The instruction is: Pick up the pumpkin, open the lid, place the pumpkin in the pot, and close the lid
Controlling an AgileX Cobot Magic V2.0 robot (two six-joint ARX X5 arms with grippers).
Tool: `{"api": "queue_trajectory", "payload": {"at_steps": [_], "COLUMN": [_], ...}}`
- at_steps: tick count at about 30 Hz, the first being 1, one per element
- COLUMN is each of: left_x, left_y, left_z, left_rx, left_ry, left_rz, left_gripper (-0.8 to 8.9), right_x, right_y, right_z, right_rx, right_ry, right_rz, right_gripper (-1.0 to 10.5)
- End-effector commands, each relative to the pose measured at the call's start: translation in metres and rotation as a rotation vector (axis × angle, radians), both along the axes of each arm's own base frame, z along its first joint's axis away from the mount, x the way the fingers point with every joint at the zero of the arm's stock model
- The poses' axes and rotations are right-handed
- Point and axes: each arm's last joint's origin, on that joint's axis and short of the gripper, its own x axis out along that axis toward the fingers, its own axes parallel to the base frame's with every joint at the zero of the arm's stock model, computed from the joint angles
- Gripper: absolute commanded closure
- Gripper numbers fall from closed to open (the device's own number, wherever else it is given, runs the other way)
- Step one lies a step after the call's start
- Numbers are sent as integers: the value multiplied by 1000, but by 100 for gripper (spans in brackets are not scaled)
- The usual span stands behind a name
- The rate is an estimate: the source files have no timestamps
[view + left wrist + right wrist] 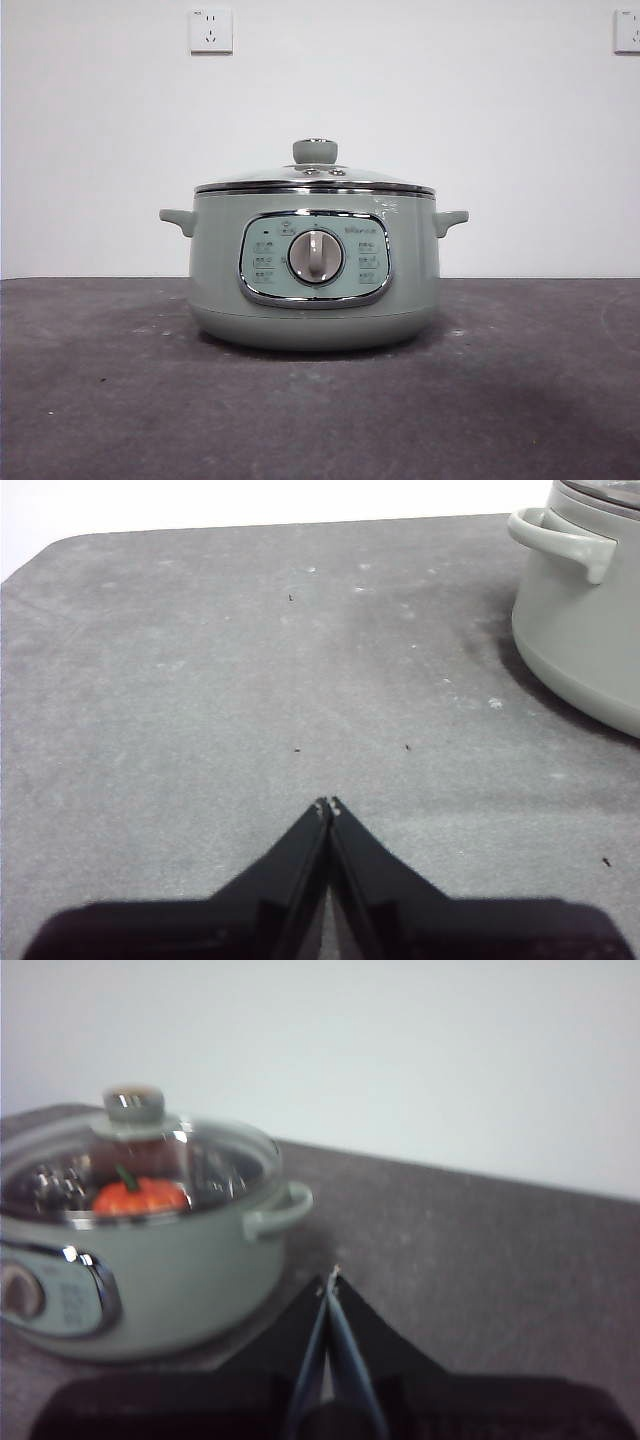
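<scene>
Left gripper (pixel 327 805) sat with jaws pressed together over bare table (pixel 200 680) beside the pot (pixel 314 270), pumpkin (pixel 139 1196) was already inside under the seated lid (pixel 314 176), right gripper (pixel 332 1280) likewise closed and empty nearby, so the only risk looked like a retreating arm clipping a handle and shifting that lid.

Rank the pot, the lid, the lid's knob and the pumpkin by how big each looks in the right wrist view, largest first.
1. The pot, by far the largest.
2. The lid, spanning nearly the pot's width.
3. The pumpkin, seen through the glass inside the pot.
4. The knob, slightly smaller than the pumpkin, though blur makes these two close.
</scene>
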Motion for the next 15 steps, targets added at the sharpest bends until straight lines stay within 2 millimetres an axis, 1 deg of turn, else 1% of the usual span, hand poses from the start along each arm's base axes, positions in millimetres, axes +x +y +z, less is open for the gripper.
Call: {"api": "queue_trajectory", "payload": {"at_steps": [1,4,6,10,15], "left_x": [0,0,0,0,0], "left_y": [0,0,0,0,0], "left_z": [-5,-5,-5,-5,-5], "left_rx": [-9,-9,-9,-9,-9], "left_ry": [17,17,17,17,17], "left_rz": [9,10,9,9,9], "left_gripper": [817,817,817,817,817], "right_x": [1,2,2,2,2], "right_y": [-1,0,0,0,0], "right_z": [-18,-33,-39,-50,-58], "right_rx": [36,46,57,73,75], "right_ry": [21,38,49,64,140], "right_rz": [-22,-22,-23,-21,-24], "right_gripper": [946,946,946,946,946]}}
